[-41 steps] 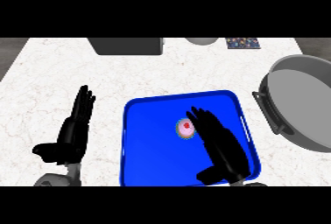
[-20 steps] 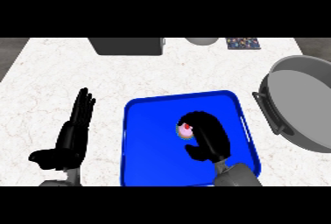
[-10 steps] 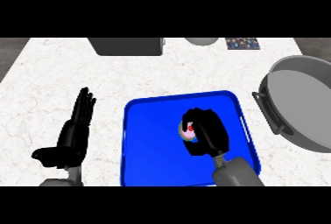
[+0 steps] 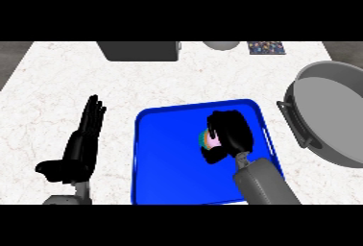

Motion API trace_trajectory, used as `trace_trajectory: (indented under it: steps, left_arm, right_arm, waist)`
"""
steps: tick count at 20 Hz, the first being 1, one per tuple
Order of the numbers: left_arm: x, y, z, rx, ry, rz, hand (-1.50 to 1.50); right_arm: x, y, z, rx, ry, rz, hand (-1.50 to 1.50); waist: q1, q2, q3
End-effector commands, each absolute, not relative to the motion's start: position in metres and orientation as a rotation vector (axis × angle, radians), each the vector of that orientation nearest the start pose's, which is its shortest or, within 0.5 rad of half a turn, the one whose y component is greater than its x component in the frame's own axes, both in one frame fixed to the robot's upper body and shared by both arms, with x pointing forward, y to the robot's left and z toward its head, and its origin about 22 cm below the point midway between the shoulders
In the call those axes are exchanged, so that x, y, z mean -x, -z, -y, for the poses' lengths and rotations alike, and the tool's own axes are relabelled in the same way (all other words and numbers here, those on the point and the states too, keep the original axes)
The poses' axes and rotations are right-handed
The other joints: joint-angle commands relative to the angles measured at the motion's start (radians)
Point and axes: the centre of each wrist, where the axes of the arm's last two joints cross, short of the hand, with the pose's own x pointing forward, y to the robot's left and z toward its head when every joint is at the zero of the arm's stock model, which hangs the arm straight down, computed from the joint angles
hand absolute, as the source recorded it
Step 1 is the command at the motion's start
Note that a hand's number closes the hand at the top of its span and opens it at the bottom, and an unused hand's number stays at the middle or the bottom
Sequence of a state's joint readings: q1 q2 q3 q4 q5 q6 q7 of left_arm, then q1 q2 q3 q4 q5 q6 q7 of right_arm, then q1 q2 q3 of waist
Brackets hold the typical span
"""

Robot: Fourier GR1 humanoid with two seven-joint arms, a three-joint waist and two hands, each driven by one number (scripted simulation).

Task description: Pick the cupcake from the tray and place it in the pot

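The cupcake (image 4: pixel 205 139) shows only as a pink, orange and teal sliver at the left edge of my right hand (image 4: pixel 228 134), which is curled round it over the blue tray (image 4: pixel 166 158). Most of the cupcake is hidden by the fingers. I cannot tell whether it is off the tray's floor. The grey pot (image 4: pixel 330 113) stands to the right of the tray, partly cut by the view's edge, a black handle on its left side. My left hand (image 4: pixel 81 144) rests open on the counter left of the tray, fingers pointing away.
A dark grey box (image 4: pixel 138 50), a grey round object (image 4: pixel 222 45) and a small patterned card (image 4: pixel 266 47) lie along the counter's far edge. White marbled counter (image 4: pixel 78 81) spreads between the tray and those items.
My right hand came down over the cupcake and its fingers curled round it, hiding most of it. The forearm has swung more upright. The left hand has not moved.
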State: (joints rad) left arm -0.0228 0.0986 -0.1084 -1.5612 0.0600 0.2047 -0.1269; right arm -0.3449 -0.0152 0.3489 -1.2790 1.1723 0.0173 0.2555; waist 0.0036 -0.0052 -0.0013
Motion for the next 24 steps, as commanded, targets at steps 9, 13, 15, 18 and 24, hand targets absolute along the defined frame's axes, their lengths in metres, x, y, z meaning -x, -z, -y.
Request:
trace_trajectory:
  steps: [9,13,15,18,24]
  left_arm:
    - [-0.249,0.000,-0.219,-0.133,-0.050,1.682,0.00]
    - [-0.246,-0.013,-0.231,-0.106,-0.038,1.702,0.00]
    - [-0.233,-0.003,-0.224,-0.119,-0.034,1.694,0.00]
    - [-0.249,0.010,-0.229,-0.109,-0.052,1.702,0.00]
    - [-0.233,-0.011,-0.219,-0.119,-0.031,1.708,0.00]
  right_arm:
    - [-0.256,-0.112,0.122,1.165,-0.961,1.656,1.50]
    - [-0.234,-0.117,0.127,1.285,-0.885,1.551,1.50]
    - [-0.243,-0.130,0.131,1.346,-0.833,1.534,1.50]
    - [-0.228,-0.149,0.154,1.369,-0.792,1.478,1.50]
    - [-0.274,-0.148,0.208,1.431,-0.679,1.425,1.50]
  waist:
    - [-0.019,0.002,0.001]
    - [-0.011,0.002,0.001]
    - [-0.005,0.003,0.001]
    - [-0.015,0.004,0.001]
    - [-0.001,0.005,0.002]
